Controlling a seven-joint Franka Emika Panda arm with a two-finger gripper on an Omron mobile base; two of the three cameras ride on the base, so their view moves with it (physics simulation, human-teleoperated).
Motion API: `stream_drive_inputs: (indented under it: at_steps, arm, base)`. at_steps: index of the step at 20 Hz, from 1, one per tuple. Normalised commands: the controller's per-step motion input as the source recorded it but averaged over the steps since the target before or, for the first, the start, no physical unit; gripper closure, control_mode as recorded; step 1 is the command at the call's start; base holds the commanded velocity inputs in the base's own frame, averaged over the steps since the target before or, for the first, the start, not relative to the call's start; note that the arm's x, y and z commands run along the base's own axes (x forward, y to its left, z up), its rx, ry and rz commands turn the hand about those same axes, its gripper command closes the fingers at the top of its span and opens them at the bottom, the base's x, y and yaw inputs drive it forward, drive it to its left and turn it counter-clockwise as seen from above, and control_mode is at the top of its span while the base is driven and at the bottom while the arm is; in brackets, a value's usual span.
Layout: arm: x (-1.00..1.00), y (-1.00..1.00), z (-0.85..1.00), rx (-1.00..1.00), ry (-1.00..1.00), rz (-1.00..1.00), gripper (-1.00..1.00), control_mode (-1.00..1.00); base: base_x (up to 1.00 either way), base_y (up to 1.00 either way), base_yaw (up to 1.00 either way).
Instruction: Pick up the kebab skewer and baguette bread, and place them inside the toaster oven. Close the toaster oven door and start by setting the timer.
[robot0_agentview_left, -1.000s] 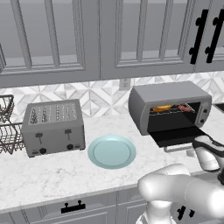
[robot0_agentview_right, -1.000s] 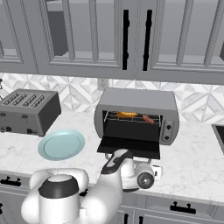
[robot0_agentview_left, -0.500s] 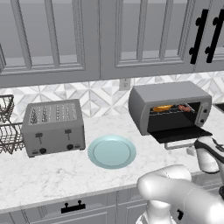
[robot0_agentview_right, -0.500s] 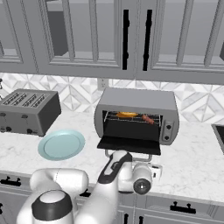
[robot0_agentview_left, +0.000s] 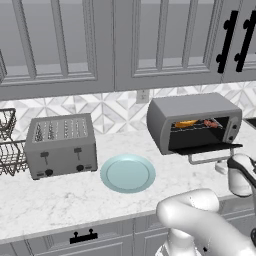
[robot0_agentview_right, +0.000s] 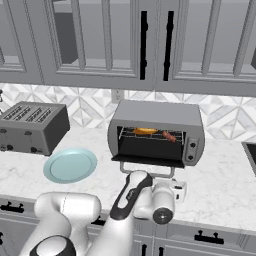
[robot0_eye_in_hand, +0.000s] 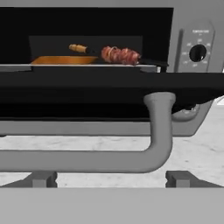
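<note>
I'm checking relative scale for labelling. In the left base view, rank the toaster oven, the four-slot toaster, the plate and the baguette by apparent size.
1. toaster oven
2. four-slot toaster, slightly smaller
3. plate
4. baguette bread, by far smallest, partly hidden inside the oven

the white arm reaches forward and low, its end effector (robot0_eye_in_hand: 111, 179) level with spread fingertips.

The glossy white, rounded robot arm (robot0_agentview_right: 75, 220) has dark grey joint bands and a round dark end cap.
</note>
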Motion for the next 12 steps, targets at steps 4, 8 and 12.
stream_drive_inputs:
  at_steps: [4,8,12]
  arm:
    - [0.34,0.29,0.50,0.00,-0.12,-0.02,-1.00,-1.00]
    - [0.33,0.38,0.44,0.00,-0.10,-0.02,-1.00,-1.00]
    - [0.40,0.42,0.39,0.00,-0.06,-0.02,-1.00,-1.00]
  base:
    - [0.00,0.00,0.00]
    - [0.00,0.00,0.00]
    - [0.00,0.00,0.00]
